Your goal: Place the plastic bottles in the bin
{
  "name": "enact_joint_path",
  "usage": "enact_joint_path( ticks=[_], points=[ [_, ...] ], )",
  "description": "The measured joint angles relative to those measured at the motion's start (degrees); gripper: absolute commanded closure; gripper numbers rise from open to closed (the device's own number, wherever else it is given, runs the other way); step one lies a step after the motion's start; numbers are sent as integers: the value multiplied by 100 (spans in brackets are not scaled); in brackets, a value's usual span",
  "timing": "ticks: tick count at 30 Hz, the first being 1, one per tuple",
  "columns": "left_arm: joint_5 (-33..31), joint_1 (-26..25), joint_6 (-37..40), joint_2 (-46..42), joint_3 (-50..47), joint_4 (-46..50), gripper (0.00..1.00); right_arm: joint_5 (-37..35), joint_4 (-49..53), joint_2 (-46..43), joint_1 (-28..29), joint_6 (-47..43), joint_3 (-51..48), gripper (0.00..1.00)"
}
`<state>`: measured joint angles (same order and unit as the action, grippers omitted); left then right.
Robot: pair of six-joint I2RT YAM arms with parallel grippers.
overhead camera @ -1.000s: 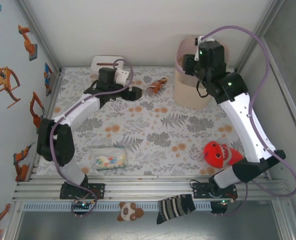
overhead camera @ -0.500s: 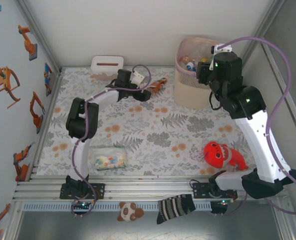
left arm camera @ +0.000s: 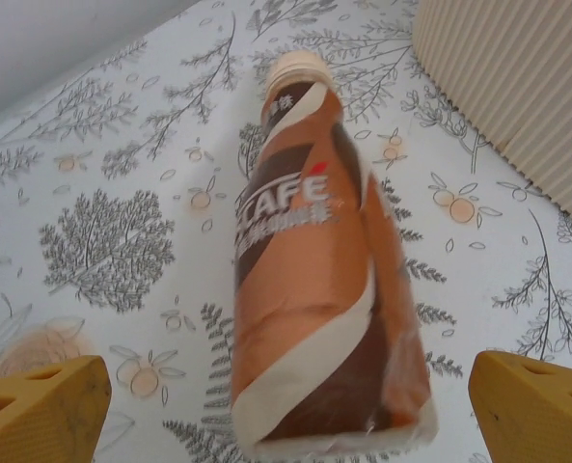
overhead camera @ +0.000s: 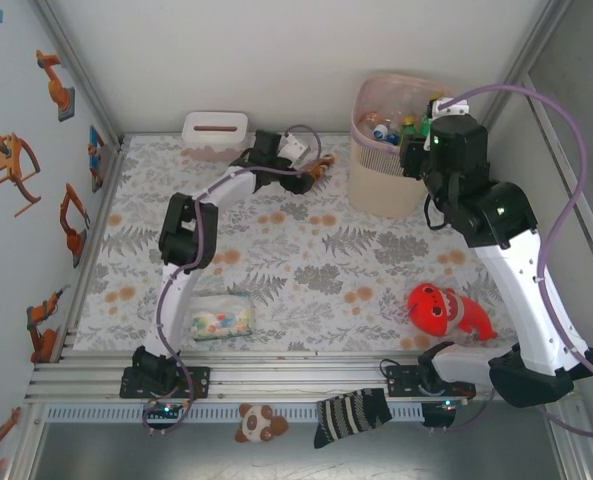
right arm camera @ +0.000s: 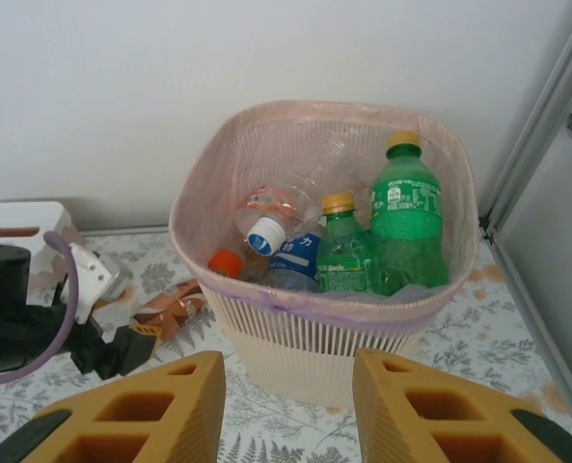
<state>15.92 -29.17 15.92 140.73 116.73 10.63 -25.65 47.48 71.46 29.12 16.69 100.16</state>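
Floral tabletop [overhead camera: 306,250] carries one brown bottle [left arm camera: 305,270]; one bin [right arm camera: 324,338] holds two green bottles [right arm camera: 406,227].

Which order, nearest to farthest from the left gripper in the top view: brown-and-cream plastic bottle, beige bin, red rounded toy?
1. Brown-and-cream plastic bottle, lying just ahead of the left gripper.
2. Beige bin, to the right.
3. Red rounded toy, near right.

1 bin [right arm camera: 314,338], 2 green bottles [right arm camera: 406,227] inside (more there, too jumbled to count), 1 brown bottle [left arm camera: 305,289] outside.
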Motion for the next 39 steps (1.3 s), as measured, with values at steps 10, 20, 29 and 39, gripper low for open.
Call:
enact_joint_path(
  ticks=[10,20,29,39],
  points=[
    [-245,-197,645,1029,1963,1628,11,-20,22,-94,0,-2,-46,60],
    [-315,-232,811,1196,2166,2258,32,-42,24,-267,0,-2,-129,61],
    [-293,-225,807,1073,1790,2046,43,-61,26,-348,0,2,-184,62],
    [-201,-162,586,-181,-190,1071,47,-57,24,-476,0,52,-332,63]
  ],
)
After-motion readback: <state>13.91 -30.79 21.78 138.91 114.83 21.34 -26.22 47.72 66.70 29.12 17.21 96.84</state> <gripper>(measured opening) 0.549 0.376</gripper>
